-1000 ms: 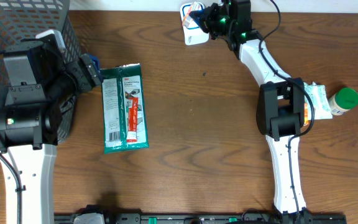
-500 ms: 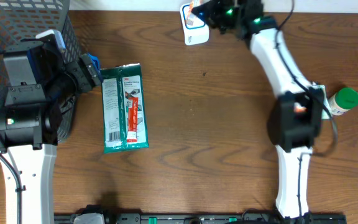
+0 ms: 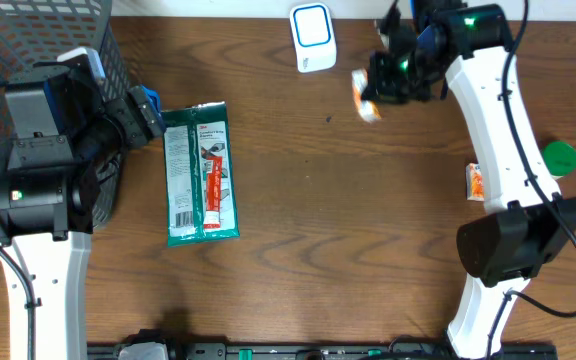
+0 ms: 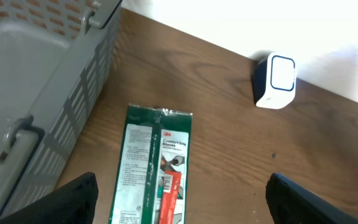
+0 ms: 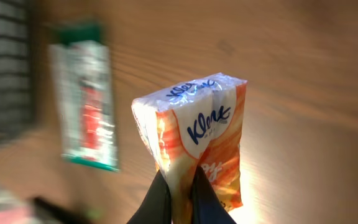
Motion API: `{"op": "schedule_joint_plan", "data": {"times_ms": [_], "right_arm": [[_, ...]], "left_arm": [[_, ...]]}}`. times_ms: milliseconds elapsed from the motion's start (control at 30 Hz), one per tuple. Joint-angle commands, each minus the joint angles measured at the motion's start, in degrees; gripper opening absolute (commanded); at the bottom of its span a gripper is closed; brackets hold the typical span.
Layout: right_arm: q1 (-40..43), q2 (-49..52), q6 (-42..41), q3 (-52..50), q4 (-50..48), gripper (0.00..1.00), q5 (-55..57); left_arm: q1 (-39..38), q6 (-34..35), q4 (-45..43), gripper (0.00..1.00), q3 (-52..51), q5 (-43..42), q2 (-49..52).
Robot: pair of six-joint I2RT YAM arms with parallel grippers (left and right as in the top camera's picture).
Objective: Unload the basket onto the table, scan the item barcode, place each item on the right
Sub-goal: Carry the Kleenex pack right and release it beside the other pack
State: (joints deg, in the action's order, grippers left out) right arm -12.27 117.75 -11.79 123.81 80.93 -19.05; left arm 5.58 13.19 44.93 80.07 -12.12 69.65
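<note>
The right fingers [image 5: 157,202] are shut tight on the bottom edge of the tissue pack [image 5: 194,134]. The pack is white and orange with blue writing. It sticks up out of the fingers, which pinch it from both sides. It is up in the air, not lying on the counter [image 3: 348,230].

Seen from above, the tissue pack hangs at the end of the right arm, near the far edge of the counter. The white scanner [image 3: 313,38], with a blue square on its face, stands at that far edge. The pack is near it, to one side, and does not touch it.

The left fingers [image 4: 73,199] are wide open and hold nothing. They sit high over the counter, just beside the gray basket [image 4: 48,81]. A green pack of gloves [image 3: 201,172] lies flat on the counter in front of them.

On the other side of the counter a bottle with a green cap [image 3: 558,157] and a small orange packet [image 3: 476,182] lie close to the right arm
</note>
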Motion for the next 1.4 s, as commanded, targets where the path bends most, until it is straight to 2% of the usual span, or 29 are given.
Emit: {"op": "schedule_joint_plan", "data": {"times_ms": [0, 167, 300, 667, 967, 1000, 1033, 1100, 1167, 1233, 1367], "right_arm": [[1.05, 0.63, 3.69, -3.98, 1.64, 0.01, 15.8], [1.53, 0.63, 2.1, -12.11, -0.44, 0.01, 29.59], [1.95, 0.63, 1.53, -20.02, -5.68, 0.01, 38.53], [3.67, 0.63, 1.53, -40.59, -22.73, 0.01, 44.17], [8.24, 0.63, 1.55, -46.82, -28.33, 0.01, 47.74], [9.62, 0.63, 1.55, -46.84, -28.3, 0.06, 47.69], [10.21, 0.63, 1.55, -46.84, -28.35, 0.24, 47.71], [11.19, 0.63, 1.57, -46.84, -28.41, 0.66, 47.71], [11.96, 0.63, 1.57, -46.84, -28.39, 0.92, 47.71], [12.31, 0.63, 1.57, -46.66, -28.46, 0.98, 47.69], [11.82, 0.63, 2.03, -43.8, -25.92, 0.99, 46.05]], "left_arm": [[0.28, -0.7, 0.07, 0.87, 0.31, -0.33, -0.04], [0.28, -0.7, 0.07, 0.87, 0.31, -0.33, -0.04], [0.28, -0.7, 0.07, 0.87, 0.31, -0.33, -0.04], [0.28, -0.7, 0.07, 0.87, 0.31, -0.33, -0.04], [0.28, -0.7, 0.07, 0.87, 0.31, -0.33, -0.04], [0.28, -0.7, 0.07, 0.87, 0.31, -0.33, -0.04], [0.28, -0.7, 0.07, 0.87, 0.31, -0.33, -0.04], [0.28, -0.7, 0.07, 0.87, 0.31, -0.33, -0.04], [0.28, -0.7, 0.04, 0.87, 0.31, -0.33, -0.04], [0.28, -0.7, 0.07, 0.87, 0.31, -0.33, -0.04], [0.28, -0.7, 0.07, 0.87, 0.31, -0.33, -0.04]]}}
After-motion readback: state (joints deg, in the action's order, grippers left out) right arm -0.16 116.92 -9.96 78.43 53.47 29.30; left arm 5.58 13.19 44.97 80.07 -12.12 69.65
